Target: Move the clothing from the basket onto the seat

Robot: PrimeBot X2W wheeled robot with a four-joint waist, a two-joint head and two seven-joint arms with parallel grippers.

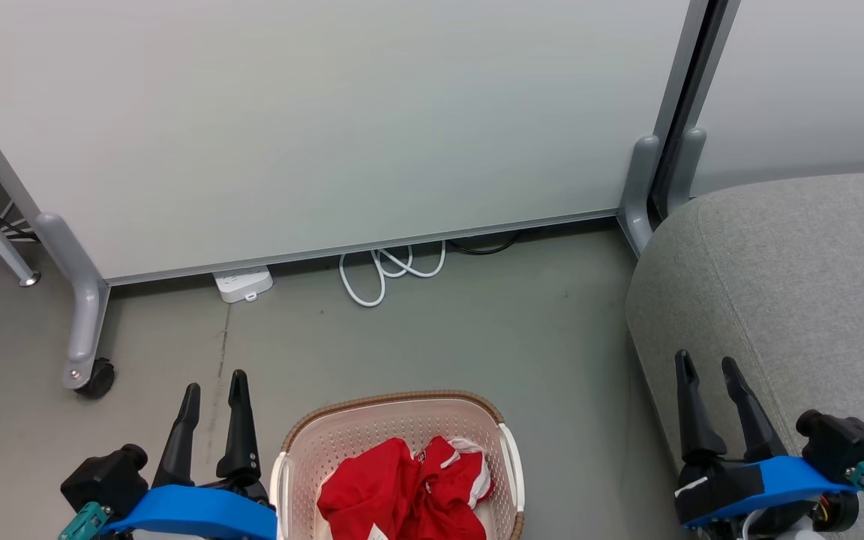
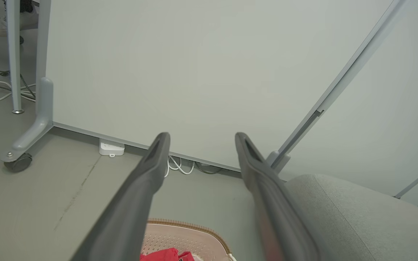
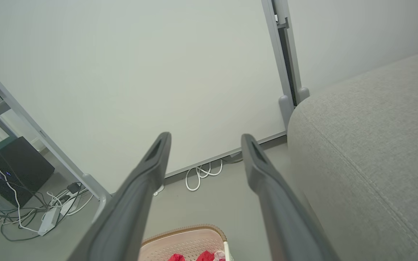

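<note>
Red clothing with white trim [image 1: 406, 487] lies crumpled in the cream perforated basket [image 1: 312, 435], which stands on the floor at the bottom middle of the head view. The grey fabric seat [image 1: 792, 285] fills the right side. My left gripper [image 1: 214, 390] is open, left of the basket and above the floor. My right gripper [image 1: 709, 367] is open over the seat's front edge, holding nothing. The left wrist view shows the basket rim [image 2: 191, 226], a bit of red clothing [image 2: 162, 255] and the seat [image 2: 357, 217]. In the right wrist view the basket [image 3: 183, 243] sits below and the seat [image 3: 372, 145] lies to the right.
A white partition panel on grey wheeled feet [image 1: 87, 367] stands behind the basket. A white power strip [image 1: 243, 283] and a looped white cable [image 1: 387, 270] lie at its base. Bare grey floor [image 1: 552, 352] separates basket and seat. Cables and a dark box [image 3: 13, 166] are at far left.
</note>
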